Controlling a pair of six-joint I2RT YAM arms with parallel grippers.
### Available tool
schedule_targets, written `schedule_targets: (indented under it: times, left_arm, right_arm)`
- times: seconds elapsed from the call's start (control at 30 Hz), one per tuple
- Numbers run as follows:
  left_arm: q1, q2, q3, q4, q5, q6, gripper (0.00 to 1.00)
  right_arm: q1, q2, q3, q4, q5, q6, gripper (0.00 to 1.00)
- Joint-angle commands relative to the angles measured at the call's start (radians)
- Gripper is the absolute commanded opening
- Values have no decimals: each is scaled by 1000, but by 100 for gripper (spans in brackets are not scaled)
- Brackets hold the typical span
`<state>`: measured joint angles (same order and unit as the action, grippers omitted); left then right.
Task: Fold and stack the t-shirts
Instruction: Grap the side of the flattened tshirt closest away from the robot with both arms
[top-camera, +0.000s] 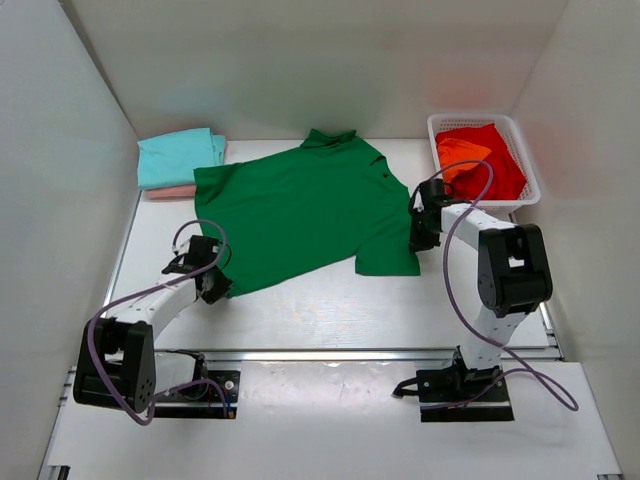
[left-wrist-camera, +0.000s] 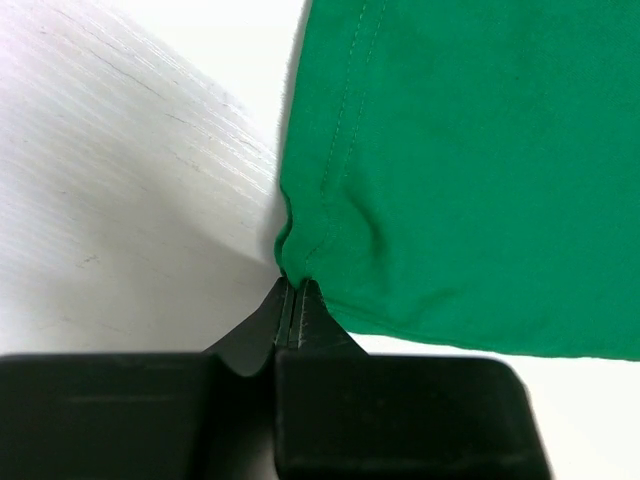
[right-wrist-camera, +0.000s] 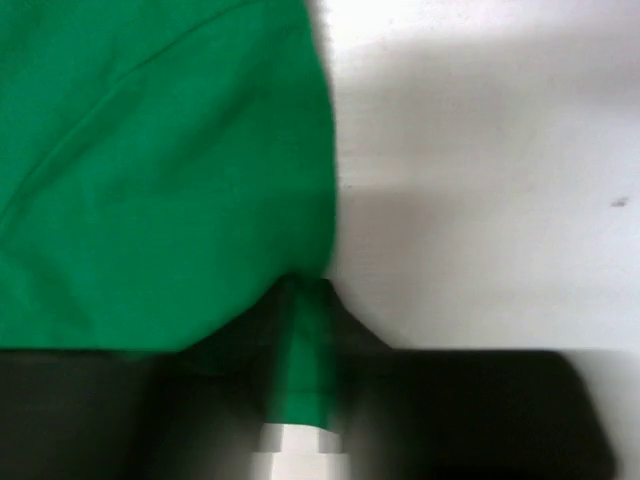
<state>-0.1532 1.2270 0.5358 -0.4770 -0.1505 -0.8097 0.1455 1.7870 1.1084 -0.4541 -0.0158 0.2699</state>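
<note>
T-shirt (top-camera: 300, 210) spread flat, left claw (left-wrist-camera: 292, 300) pinching hem corner, right claw (right-wrist-camera: 305, 312) clamping sleeve.

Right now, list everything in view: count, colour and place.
green shirt: 1, green, spread in the middle
teal shirt: 1, teal, folded, far left
pink shirt: 1, pale pink, under teal shirt
basket: 1, white, far right
red shirt: 1, red, in basket
orange shirt: 1, orange, in basket, on red shirt
table: 1, white, under everything
left gripper: 1, black, shut on green shirt's near left corner
right gripper: 1, black, shut on its right edge
</note>
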Motion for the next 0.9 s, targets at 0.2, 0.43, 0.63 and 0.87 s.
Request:
schedule_targets:
  times: [0.2, 0.43, 0.63, 0.87]
  left_arm:
    - [35, -93, -34, -25, 35, 72, 0]
    - [43, -190, -8, -126, 54, 164, 0]
    - [26, -277, -8, -164, 72, 147, 0]
    - [53, -386, -20, -225, 83, 110, 0]
  right_arm:
    - [61, -38, -57, -14, 42, 34, 0]
    - [95, -364, -266, -90, 49, 107, 0]
    - [158, -745, -423, -240, 27, 218, 0]
    - [299, -972, -447, -348, -4, 253, 1]
